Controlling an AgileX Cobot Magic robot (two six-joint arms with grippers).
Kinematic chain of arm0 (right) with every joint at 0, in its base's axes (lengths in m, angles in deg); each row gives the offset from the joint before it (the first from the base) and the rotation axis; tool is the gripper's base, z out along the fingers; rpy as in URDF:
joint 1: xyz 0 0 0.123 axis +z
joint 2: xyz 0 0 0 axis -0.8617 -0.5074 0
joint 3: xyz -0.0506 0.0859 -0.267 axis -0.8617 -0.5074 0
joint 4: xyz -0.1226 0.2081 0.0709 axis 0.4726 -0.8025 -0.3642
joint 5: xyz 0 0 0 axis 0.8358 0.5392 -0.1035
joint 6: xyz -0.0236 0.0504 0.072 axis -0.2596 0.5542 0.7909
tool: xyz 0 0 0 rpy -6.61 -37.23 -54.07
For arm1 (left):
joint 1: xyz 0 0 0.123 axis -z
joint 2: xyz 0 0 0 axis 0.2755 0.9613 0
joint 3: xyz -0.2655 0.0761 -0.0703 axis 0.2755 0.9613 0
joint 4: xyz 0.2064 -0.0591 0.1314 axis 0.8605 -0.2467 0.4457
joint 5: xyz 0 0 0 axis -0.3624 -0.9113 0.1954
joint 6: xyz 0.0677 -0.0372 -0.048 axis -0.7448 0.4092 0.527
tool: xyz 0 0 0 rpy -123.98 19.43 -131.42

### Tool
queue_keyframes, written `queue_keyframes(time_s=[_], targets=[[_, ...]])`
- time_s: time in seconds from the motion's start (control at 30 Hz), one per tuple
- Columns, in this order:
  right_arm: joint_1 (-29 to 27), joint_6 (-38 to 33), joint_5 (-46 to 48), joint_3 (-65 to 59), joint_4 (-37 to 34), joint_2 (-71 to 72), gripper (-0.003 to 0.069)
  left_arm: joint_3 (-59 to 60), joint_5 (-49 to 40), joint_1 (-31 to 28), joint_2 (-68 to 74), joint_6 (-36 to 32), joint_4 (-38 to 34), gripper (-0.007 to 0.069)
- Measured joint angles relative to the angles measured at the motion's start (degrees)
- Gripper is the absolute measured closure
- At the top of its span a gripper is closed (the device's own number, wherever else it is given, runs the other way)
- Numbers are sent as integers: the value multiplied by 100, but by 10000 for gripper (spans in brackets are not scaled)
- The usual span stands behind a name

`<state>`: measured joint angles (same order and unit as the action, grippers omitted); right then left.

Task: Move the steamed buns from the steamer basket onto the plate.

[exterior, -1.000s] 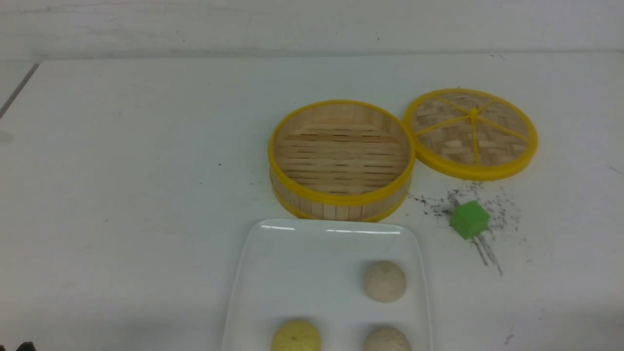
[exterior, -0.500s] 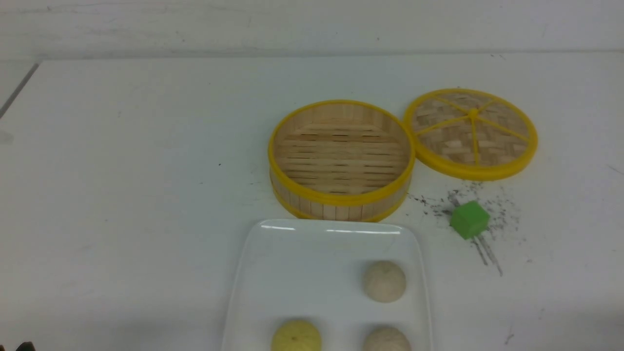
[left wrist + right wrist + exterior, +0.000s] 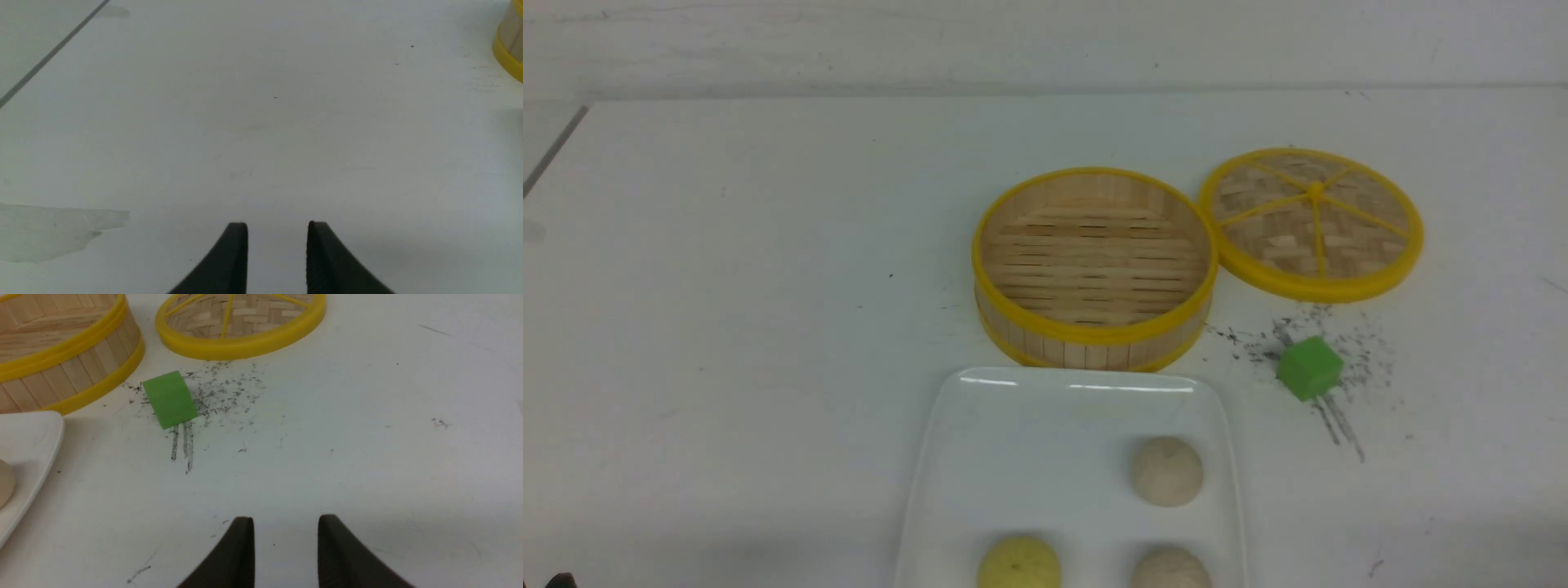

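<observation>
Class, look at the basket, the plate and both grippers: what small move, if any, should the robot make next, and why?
Probably none beyond holding both arms back. The basket is empty, and all three buns sit on the plate. The left gripper and right gripper are open, holding nothing.

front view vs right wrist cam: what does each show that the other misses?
Front view only: the yellow-green bun, a second beige bun and the basket's bare slatted floor.
Right wrist only: the right gripper, jaws apart with nothing between them.
Both: basket, lid, green cube, plate, one beige bun.
</observation>
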<state>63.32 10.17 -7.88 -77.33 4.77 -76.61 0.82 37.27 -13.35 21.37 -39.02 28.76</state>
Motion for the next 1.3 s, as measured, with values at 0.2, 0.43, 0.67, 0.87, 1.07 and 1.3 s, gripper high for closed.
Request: queue_keyframes(time_s=[0.2, 0.43, 0.67, 0.87, 1.07, 1.3], targets=[[0, 0, 0, 0, 0, 0, 417, 0, -12, 0, 0, 0, 194, 384], [0, 0, 0, 0, 0, 0, 417, 0, -23, 0, 0, 0, 242, 384], [0, 0, 0, 0, 0, 0, 417, 0, -23, 0, 0, 0, 254, 385], [0, 0, 0, 0, 0, 0, 417, 0, -23, 0, 0, 0, 254, 385], [0, 0, 0, 0, 0, 0, 417, 0, -23, 0, 0, 0, 254, 385], [0, 0, 0, 0, 0, 0, 417, 0, -23, 0, 0, 0, 254, 385]])
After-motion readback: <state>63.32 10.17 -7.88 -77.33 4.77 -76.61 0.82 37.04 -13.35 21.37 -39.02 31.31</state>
